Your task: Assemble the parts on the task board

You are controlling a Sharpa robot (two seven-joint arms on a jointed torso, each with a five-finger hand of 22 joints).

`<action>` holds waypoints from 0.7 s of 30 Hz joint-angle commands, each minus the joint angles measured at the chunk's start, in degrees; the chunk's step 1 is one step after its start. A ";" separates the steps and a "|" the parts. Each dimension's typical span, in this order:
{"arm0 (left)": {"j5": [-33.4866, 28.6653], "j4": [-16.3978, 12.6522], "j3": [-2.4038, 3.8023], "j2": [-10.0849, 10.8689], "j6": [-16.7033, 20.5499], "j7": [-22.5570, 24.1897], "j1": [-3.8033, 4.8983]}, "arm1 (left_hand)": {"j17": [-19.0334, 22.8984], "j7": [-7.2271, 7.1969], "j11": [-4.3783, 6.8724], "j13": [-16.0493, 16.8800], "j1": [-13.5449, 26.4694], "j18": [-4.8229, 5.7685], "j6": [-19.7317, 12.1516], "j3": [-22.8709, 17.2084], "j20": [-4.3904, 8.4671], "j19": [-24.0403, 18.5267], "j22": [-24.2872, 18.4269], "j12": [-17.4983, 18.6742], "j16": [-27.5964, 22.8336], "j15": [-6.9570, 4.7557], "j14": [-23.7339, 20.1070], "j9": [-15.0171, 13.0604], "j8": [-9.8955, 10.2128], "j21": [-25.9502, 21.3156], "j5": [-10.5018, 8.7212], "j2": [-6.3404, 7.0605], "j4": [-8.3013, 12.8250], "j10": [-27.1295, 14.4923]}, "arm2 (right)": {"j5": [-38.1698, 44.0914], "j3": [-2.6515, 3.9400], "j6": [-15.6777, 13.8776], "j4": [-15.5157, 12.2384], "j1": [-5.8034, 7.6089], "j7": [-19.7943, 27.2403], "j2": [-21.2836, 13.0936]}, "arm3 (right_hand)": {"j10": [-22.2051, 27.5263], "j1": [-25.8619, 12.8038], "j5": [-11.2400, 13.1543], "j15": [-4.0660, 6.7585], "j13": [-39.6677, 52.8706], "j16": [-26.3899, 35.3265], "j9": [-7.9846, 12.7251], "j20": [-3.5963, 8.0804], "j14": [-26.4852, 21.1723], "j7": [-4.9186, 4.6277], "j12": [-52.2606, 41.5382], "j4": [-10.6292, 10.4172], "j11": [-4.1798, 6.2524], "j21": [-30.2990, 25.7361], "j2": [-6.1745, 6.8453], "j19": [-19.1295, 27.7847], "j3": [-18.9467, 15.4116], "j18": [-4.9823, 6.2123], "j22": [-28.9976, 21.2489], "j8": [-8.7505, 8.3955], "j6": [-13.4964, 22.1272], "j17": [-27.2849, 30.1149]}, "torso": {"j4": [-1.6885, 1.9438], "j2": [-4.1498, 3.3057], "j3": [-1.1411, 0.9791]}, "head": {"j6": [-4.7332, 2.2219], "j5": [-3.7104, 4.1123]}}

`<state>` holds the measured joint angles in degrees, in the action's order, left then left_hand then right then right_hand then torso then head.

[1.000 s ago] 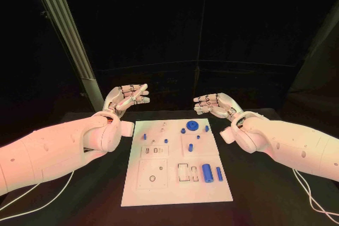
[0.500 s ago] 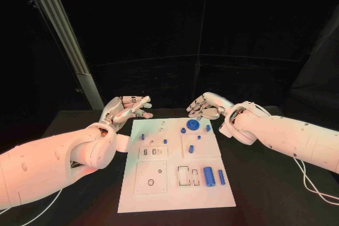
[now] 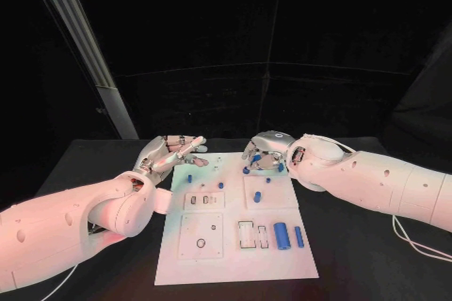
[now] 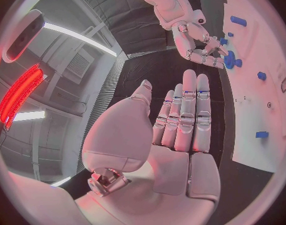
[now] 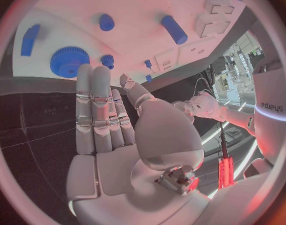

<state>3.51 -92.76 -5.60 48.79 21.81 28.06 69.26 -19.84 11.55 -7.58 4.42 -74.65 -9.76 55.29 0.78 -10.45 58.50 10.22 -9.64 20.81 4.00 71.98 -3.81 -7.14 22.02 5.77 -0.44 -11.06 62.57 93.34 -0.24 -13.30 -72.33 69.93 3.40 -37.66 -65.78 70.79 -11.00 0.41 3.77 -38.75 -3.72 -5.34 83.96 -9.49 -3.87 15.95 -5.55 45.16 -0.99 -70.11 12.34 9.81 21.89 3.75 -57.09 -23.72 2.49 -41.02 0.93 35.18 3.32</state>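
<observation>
Head view shows us a black table [image 3: 94,160] with the white board [image 3: 236,255] lying in the lower middle of the frame, dark curtains behind and a pale metal post [image 3: 89,66] slanting down the upper left. On the board we see small blue parts: a gear [image 5: 69,61] at its far edge, short pegs [image 3: 256,197] mid-board and two longer cylinders [image 3: 281,234] at lower right (beside white slots). Our left hand [image 3: 172,152] hovers at the board's upper left corner, fingers straight and together, holding nothing. Our right hand [image 3: 264,151] hangs palm-down over the far edge, just above the gear, its fingers extended and gripping nothing that we can see.
</observation>
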 commanded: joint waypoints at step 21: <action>0.68 -0.76 -0.16 0.21 -2.78 -0.85 0.01 | -1.08 0.40 -0.57 -0.02 0.11 -0.59 0.10 0.80 -0.22 -0.16 -0.07 0.83 0.06 0.37 -1.84 0.03 0.61 -0.04 -0.12 -0.67 0.31 0.12 | 6.88 0.10 5.62 0.86 0.32 -2.67 1.17 | 0.44 0.06 0.73 -0.51 0.05 -16.19 -0.18 -0.44 0.72 -0.16 -0.04 -0.72 -0.06 11.16 -0.37 0.90 3.46 -0.16 10.37 0.18 -0.32 -16.19 | 0.69 -1.81 0.29 | -0.24 0.51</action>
<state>3.65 -93.29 -5.75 48.95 20.16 27.20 69.21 -20.88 11.55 -7.78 4.40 -74.65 -9.74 55.29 1.18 -10.45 58.50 10.21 -9.07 20.81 4.30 70.42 -3.82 -6.91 22.02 5.77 -0.44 -10.66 62.76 99.32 -0.19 -9.59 -71.57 70.09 1.07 -36.59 -64.82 70.59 -10.47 0.41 3.76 -54.75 -3.85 -5.83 83.95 -9.67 -3.88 15.24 -5.70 56.14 -0.79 -69.04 15.58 9.81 32.10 3.76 -56.91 -39.75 3.21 -42.59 1.25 34.97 3.83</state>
